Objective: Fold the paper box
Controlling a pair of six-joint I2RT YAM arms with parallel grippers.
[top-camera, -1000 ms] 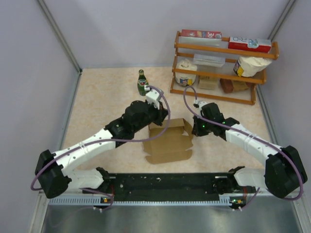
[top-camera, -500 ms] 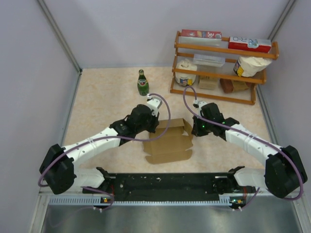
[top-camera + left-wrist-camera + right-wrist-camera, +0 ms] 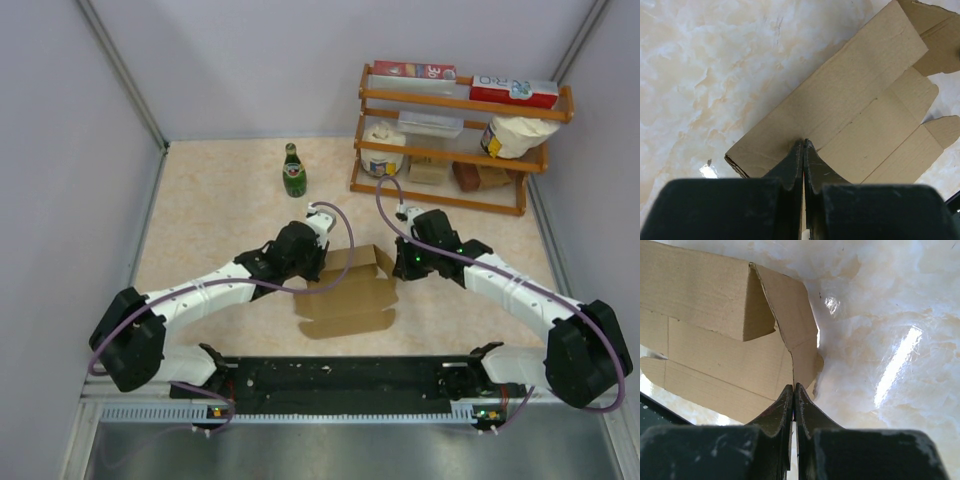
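Left arm has pulled back toward the near edge and away from the green glass bottle (image 3: 293, 172); its wrist now hangs over the far-left edge of the sheet. Right arm has barely shifted.

Plain brown corrugated cardboard paper box (image 3: 350, 300) lies mid-worktop (image 3: 220, 200), just ahead of the arm bases and between the two wrists. It is a die-cut blank, mostly flat. The far long panel is tilted up along its crease, and the small flap at the far-right corner stands up too. The near panels and tabs are flat on the surface.

Left pincer (image 3: 803, 145) is closed, fingers together, tips against the raised far panel near its left end. Right pincer (image 3: 793, 388) is closed too, tips at the edge of the right-hand flap. Cannot tell if either has a sliver of card nipped.

Progress looks early: one wall and one flap are partly lifted, with no corners formed and nothing tucked. Left to do are the other walls, the side tabs and the lid.
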